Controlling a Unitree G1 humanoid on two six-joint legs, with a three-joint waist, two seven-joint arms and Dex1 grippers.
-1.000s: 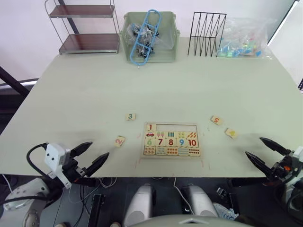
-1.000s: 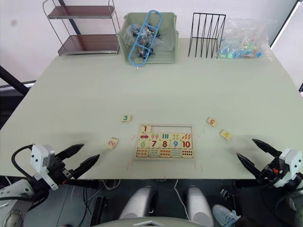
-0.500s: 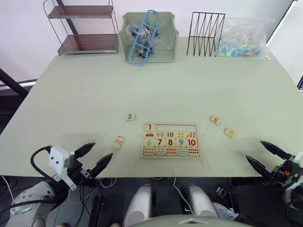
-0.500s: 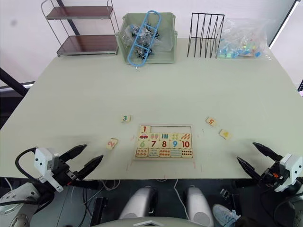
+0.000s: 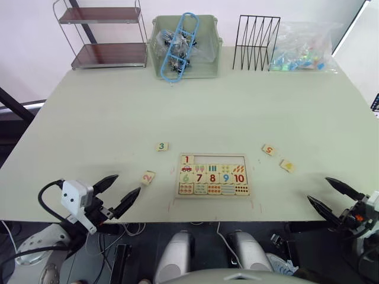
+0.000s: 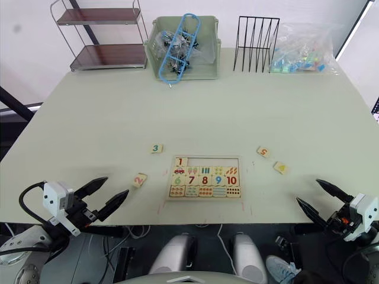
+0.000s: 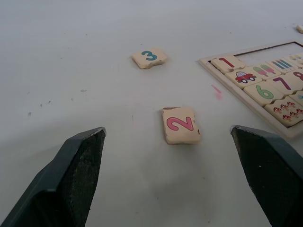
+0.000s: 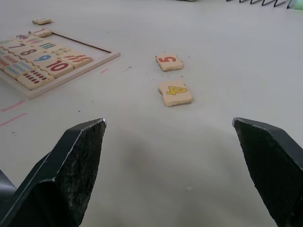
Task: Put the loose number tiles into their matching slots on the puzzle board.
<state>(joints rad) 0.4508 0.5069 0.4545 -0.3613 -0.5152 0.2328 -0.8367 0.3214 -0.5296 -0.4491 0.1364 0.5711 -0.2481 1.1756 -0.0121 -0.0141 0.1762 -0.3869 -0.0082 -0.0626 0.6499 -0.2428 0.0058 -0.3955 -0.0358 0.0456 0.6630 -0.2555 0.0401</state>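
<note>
Both your grippers, left gripper (image 5: 116,191) and right gripper (image 5: 327,194), hung low with fingers spread; tile 2 (image 7: 180,125) lay ahead of the left, tiles 5 (image 8: 169,62) and probably 4 (image 8: 175,92) ahead of the right.

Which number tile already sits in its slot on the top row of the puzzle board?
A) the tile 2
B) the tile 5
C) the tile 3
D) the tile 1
D: the tile 1 sits in the leftmost slot of the puzzle board, while the tile 2, tile 3, tile 4 and tile 5 lie loose on the table.
</note>
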